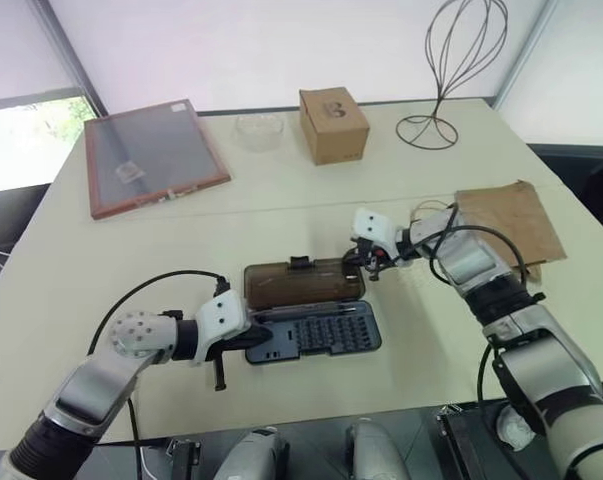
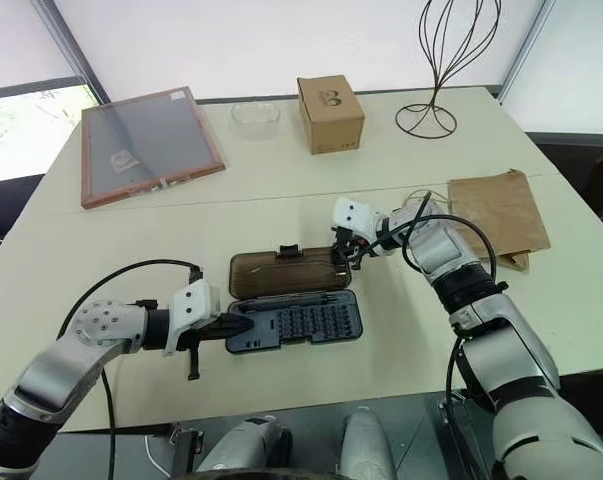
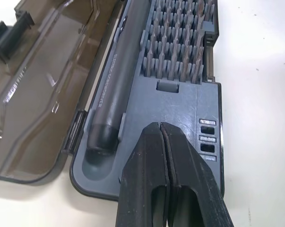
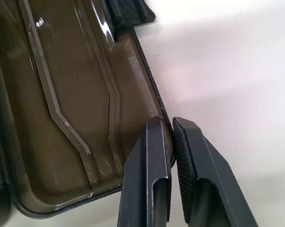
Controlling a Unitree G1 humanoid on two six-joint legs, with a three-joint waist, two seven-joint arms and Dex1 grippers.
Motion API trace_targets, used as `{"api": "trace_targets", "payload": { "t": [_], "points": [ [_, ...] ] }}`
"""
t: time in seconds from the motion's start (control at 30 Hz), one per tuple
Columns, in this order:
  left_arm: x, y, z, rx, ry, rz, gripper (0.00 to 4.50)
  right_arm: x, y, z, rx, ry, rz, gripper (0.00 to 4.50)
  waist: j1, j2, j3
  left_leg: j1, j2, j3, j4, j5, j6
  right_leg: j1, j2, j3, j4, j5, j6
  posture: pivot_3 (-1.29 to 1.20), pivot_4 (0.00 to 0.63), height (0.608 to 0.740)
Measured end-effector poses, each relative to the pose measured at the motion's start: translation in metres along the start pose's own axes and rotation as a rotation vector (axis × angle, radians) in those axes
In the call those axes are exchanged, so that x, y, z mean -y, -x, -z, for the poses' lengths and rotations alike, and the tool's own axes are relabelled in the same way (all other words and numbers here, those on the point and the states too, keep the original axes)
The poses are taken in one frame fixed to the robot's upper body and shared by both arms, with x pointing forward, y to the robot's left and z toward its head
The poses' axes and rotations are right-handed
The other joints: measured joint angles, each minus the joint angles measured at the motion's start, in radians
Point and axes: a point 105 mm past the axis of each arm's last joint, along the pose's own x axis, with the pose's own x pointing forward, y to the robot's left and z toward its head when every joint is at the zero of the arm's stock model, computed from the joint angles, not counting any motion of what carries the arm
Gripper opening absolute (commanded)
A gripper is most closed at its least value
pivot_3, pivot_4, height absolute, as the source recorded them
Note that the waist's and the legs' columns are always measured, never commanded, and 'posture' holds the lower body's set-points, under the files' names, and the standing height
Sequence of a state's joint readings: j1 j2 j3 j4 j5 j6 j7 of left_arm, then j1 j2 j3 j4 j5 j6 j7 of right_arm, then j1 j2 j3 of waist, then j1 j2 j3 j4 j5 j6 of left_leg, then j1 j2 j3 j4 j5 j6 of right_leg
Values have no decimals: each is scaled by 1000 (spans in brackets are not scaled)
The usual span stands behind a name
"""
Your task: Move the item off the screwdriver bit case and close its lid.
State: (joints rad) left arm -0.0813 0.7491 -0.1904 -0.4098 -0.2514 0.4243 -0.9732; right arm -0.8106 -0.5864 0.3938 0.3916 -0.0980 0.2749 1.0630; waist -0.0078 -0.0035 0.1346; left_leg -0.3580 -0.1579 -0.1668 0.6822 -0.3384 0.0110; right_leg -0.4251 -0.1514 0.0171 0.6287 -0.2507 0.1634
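- One broad cream table (image 1: 61,300) carries everything. The screwdriver bit case sits toward its near edge, between my two arms.
- Its dark grey plastic base (image 1: 326,335) lies flat, with rows of bits and a black driver handle (image 3: 114,80) seated in it. The translucent brown plastic lid (image 1: 301,283) is thrown fully open and lies flat on the far side of the base. Both halves look bare of any loose item, so I judge the clearing done and closing the lid the step in hand.
- My left gripper (image 1: 253,337) has its fingers pressed together and empty, with the tips resting on the left end of the base as a hold-down.
- My right gripper (image 4: 165,126) is clenched on the lid's thin right-hand rim, toward the far corner.
- To do this well, I'd swing the lid in an arc about the hinge toward me, not drag it. The pinch is shallow and off-centre, so the lid could twist or slip.
- I'd lift the left tips clear before the lid lands, then press the small black latch (image 1: 299,262) home.
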Motion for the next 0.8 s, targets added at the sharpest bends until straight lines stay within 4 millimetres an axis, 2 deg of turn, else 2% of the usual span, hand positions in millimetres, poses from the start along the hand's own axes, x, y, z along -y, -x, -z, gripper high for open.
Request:
{"api": "trace_targets", "payload": {
  "t": [0.17, 0.27, 0.5, 0.6, 0.67, 0.8],
  "points": [
    [0, 1, 0, 1, 2, -1, 0, -3, 21, -11, 19, 128, 119, 52, 7, 1, 1, -1, 0, 0, 0, 0, 0, -1, 0, 0, 0, 0, 0, 0, 150, 740],
    [-1, 1, 1, 0, 3, 0, 0, -9, 31, -13, 24, 139, 183, 52, 19, 2, 1, -1, 0, 0, 0, 0, 0, -1, 0, 0, 0, 0, 0, 0, 150, 740],
    [-2, 2, 0, 11, 26, 11, 0, -16, 38, -19, 26, 157, 266, 52, 21, 2, 2, -1, 0, 1, 0, 0, 0, -1, 0, 1, 0, 0, 0, 0, 150, 740],
    [-2, 1, -3, 70, 172, 12, 0, -16, 38, -19, 23, 173, 288, 52, 20, 2, 3, -2, 0, 1, 0, 0, 0, -2, 0, 1, 0, 0, 0, 0, 150, 740],
    [-4, 4, -12, 161, 364, 31, 0, -16, 39, -20, 23, 208, 309, 52, 20, 2, 3, -2, 0, 1, 0, 0, 0, -3, 0, 1, 0, 0, 0, 0, 150, 740],
    [-25, 31, -41, 364, 594, 29, 0, -16, 39, -21, 29, 283, 330, 52, 18, 2, 4, -3, 1, 1, 0, 0, 0, -5, 1, 1, 1, 0, 0, 0, 150, 740]
  ]
}}
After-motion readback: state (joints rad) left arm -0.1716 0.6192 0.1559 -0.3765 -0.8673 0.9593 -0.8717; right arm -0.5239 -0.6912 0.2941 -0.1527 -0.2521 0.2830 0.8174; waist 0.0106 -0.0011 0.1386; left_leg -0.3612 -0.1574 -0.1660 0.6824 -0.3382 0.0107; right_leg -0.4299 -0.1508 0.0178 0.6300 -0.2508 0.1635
